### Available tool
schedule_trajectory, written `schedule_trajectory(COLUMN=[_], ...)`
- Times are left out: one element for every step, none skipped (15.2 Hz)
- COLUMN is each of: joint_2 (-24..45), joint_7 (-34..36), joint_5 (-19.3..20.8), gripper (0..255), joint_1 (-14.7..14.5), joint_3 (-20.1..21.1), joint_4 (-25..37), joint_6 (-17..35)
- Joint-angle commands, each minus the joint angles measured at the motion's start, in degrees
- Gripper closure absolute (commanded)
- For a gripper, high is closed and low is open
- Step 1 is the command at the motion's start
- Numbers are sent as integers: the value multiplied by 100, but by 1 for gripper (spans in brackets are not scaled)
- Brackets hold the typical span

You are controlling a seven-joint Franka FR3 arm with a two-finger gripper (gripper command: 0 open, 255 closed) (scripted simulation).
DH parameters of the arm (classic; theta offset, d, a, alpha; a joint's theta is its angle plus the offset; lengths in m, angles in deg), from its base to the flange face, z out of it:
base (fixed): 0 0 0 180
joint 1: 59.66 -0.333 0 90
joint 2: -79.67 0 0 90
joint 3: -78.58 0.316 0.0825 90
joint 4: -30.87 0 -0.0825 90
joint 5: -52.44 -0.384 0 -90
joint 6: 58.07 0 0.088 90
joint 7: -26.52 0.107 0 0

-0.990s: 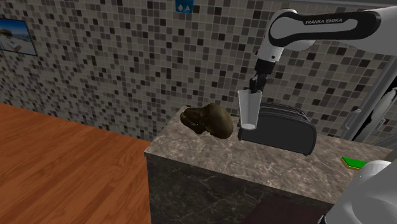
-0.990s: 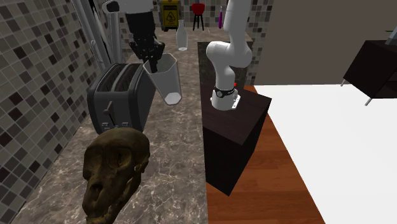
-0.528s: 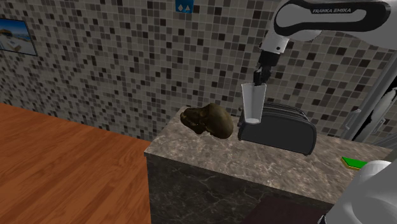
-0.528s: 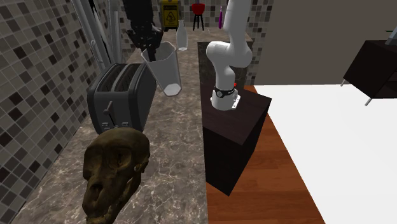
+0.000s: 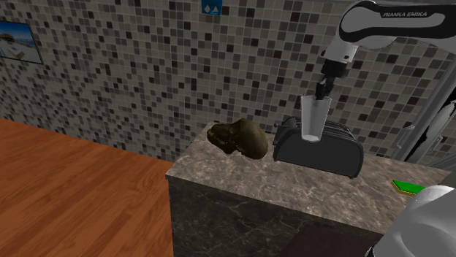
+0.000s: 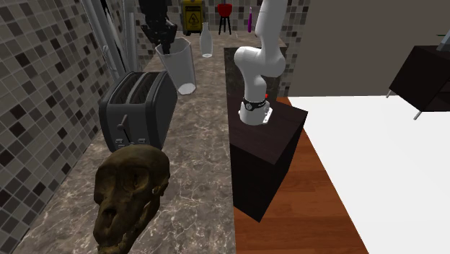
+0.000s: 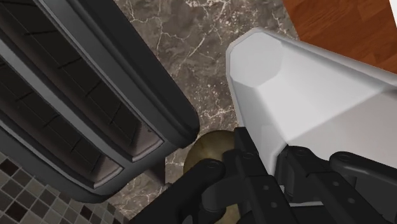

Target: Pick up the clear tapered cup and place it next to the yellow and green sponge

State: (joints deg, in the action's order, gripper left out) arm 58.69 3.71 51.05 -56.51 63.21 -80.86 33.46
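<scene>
Clamping the cup (image 5: 316, 118) at its rim with the gripper (image 5: 321, 91). Clenched on one side of the wall, by the look of the wrist view, rather than around the whole body. Hanging clear of the counter (image 5: 292, 191), in front of the toaster (image 5: 318, 150) in the shoulder view, narrow base down. Tipped a little in the second exterior view, base toward 5 o'clock.

Well apart from the sponge (image 5: 406, 187), which lies at about 4 o'clock from the cup in the shoulder view, at the counter's end. Far from the skull (image 5: 237, 137) too, off at 9 o'clock of the toaster.

Probably in mid-carry, with the whole placing yet to do.

Likely troubles from here:

- Slipping or swinging in the grip. Only a thin pinch on a smooth wall, so any quick sweep toward 4 o'clock could rock the cup between the fingers.
- Clipping the toaster. Risky to lower early, with the base so near its side.
- Toppling on release. Small base, slight tilt: best levelled and set down flat before letting go.
- Landing on the sponge or nudging it, if brought in too close.
- Going over the counter's edge, if set down too far out.
</scene>
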Motion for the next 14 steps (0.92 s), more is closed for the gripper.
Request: schedule_trajectory(joint_2=[-141,-188,-229,-264,-293,-316,-333,-344,-348,-347,-338,-323,-301,-272], joint_7=[-253,-378,-505,-634,-764,-896,-1029,-1164,-1300,-1439,-1579,-1722,-1867,-2013], joint_5=[96,142,188,235,281,327,373,417,461,504,544,582,617,650], gripper=[255,255,255,255,255,255,255,255,255,255,255,255,255,255], joint_1=[104,155,204,253,302,349,396,440,482,523,564,604,641,675], joint_3=[-167,-254,-344,-435,-528,-623,-719,-818,-920,-1024,-1128,-1235,-1345,-1458], joint_4=[-84,-107,-123,-132,-135,-132,-123,-107,-85,-57,-22,19,66,119], joint_6=[-65,-94,-122,-150,-179,-206,-234,-261,-287,-313,-338,-362,-385,-408])
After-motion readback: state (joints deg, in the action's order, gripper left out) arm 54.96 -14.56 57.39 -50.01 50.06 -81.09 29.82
